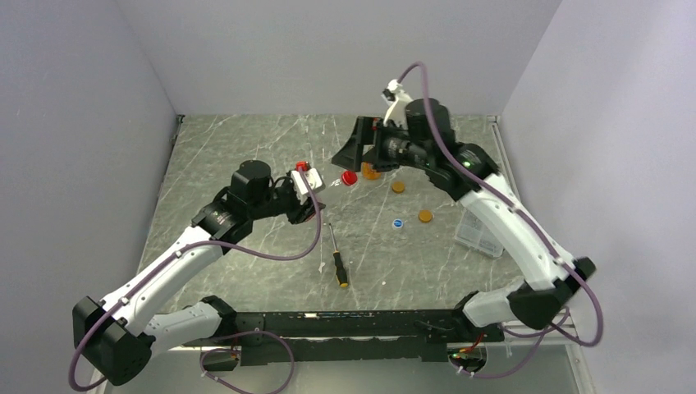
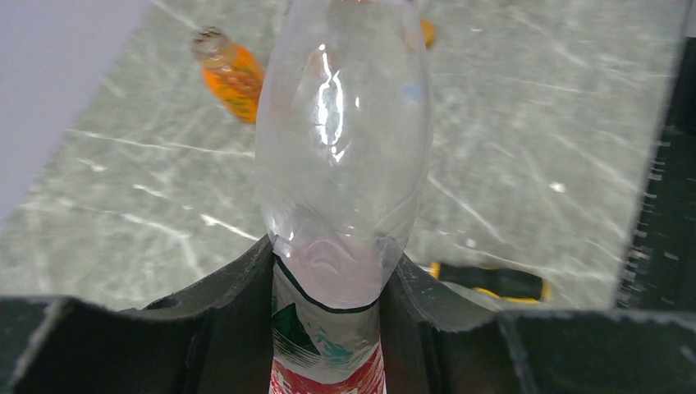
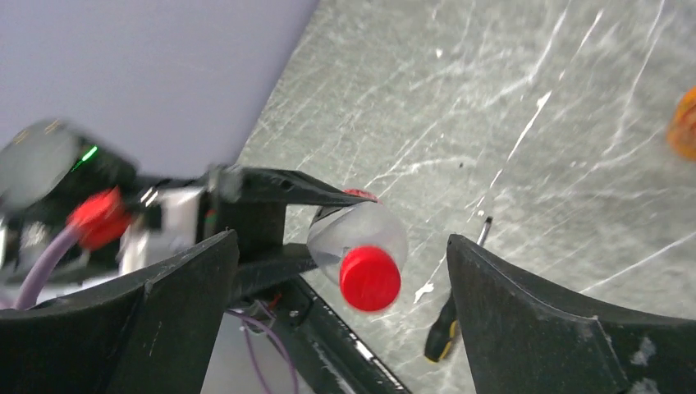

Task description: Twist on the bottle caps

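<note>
Your left tool (image 2: 328, 275) is clamped on the clear bottle (image 2: 345, 148) at its labelled waist, holding it off the desk (image 1: 246, 148). A red cap (image 3: 369, 277) sits on the bottle's neck, pointed toward your right tool (image 3: 343, 240). That tool's jaws stand wide, either side of the capped end, not touching it. Beyond the bottle an orange bottle (image 2: 230, 72) lies on its side, half hidden behind the right tool from above. To the right of the bottle lie an orange cap (image 1: 398, 186), a second orange cap (image 1: 424, 216) and a blue cap (image 1: 397, 222). A screwdriver (image 1: 336, 258) lies nearer the bases, and a clear box (image 1: 478, 234) farther right.
</note>
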